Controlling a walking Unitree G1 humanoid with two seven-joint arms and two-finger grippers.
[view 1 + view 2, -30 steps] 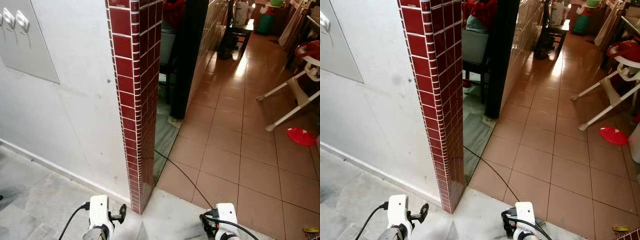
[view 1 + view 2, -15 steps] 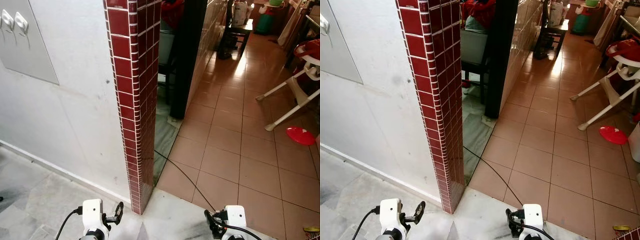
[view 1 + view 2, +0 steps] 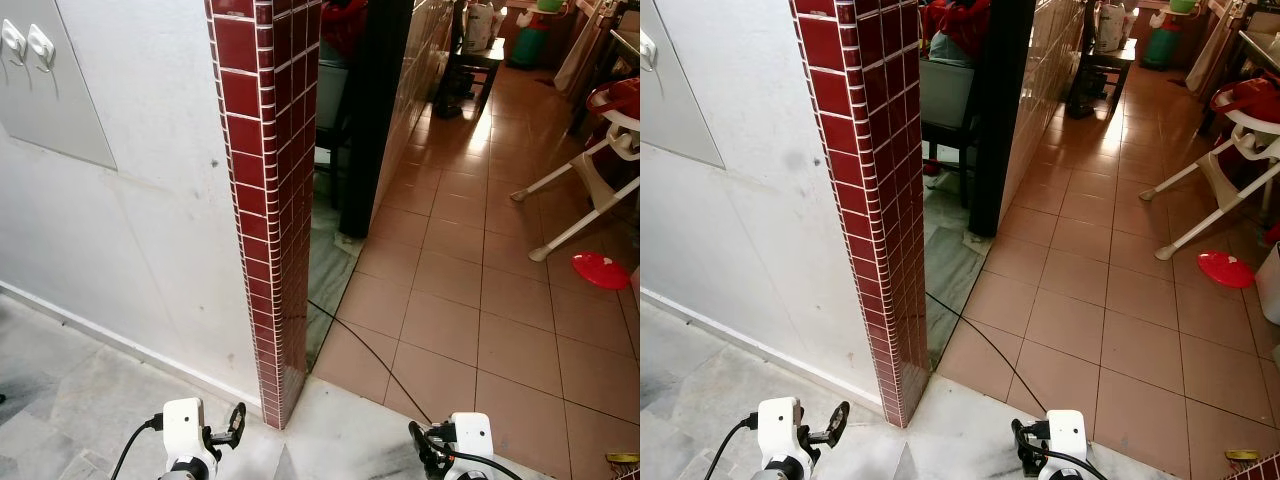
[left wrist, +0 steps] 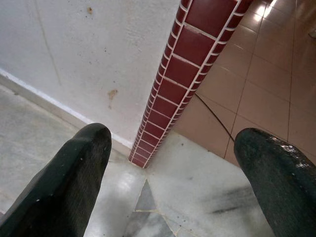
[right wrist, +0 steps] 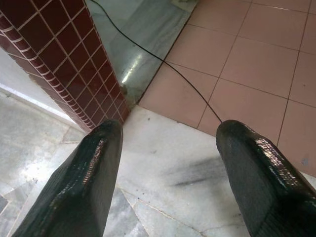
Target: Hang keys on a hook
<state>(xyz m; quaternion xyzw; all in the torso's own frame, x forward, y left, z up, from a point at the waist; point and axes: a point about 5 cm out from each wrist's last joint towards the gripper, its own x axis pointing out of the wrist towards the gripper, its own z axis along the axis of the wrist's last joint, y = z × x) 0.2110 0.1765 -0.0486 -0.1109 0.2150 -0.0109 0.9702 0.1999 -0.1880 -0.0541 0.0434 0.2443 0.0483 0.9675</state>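
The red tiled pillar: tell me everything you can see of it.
The red tiled pillar is a wall end clad in small glossy dark red rectangular tiles with white grout, laid in even rows. It stands upright, running out of the top of the head views down to the grey marble floor. A white plastered wall joins its left face. A thin black cable runs across the floor from its right side.
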